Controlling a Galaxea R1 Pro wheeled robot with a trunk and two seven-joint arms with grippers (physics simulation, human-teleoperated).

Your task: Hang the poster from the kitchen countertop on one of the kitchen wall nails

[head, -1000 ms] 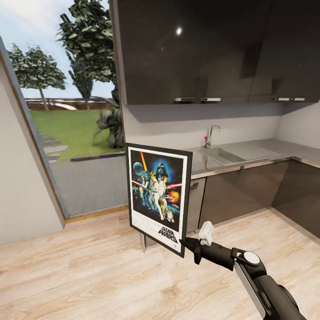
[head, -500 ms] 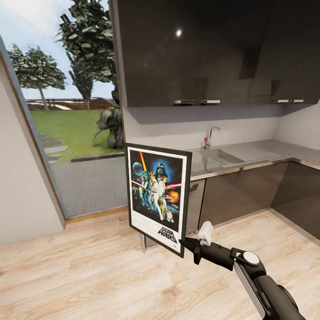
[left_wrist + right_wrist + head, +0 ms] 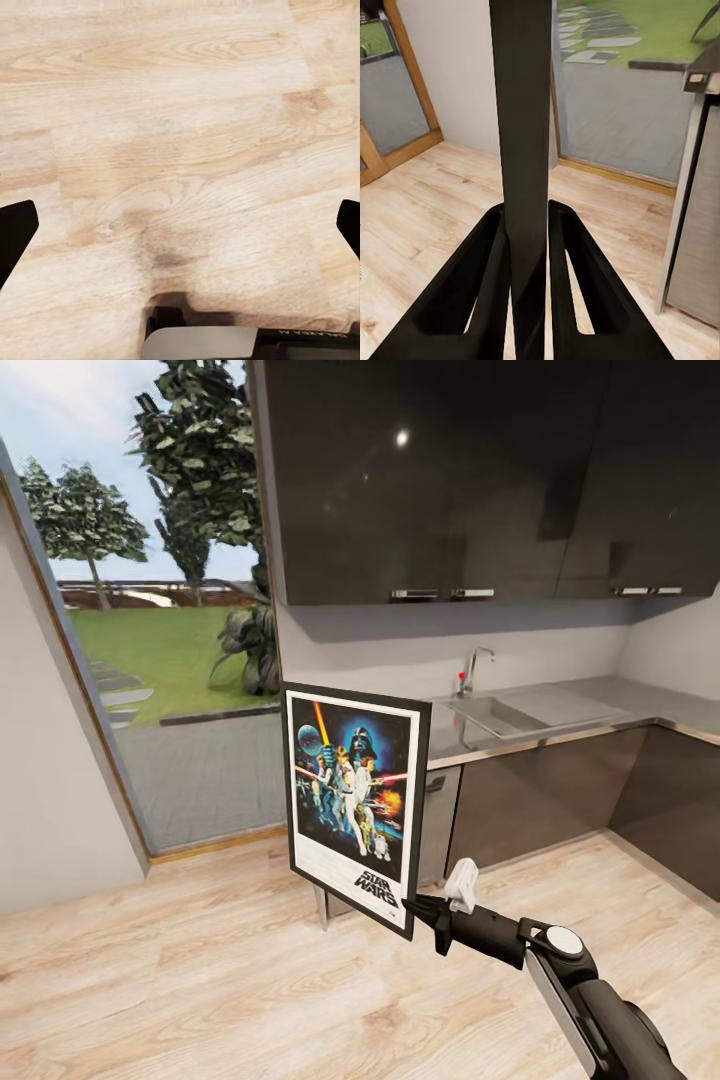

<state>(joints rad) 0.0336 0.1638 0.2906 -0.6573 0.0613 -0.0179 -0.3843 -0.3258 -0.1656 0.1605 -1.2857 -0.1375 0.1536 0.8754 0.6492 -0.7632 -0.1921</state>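
The right gripper is clamped on the lower right corner of the poster, with both fingers pressing the frame edge between them. The poster stands upright above the wooden floor, well clear of the kitchen countertop beyond it. The left gripper faces the floor, fingers spread apart.

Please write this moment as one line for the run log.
phase: carrying | right gripper: shut on poster lower corner | poster: upright, off kitchen countertop | left gripper: open, over floor
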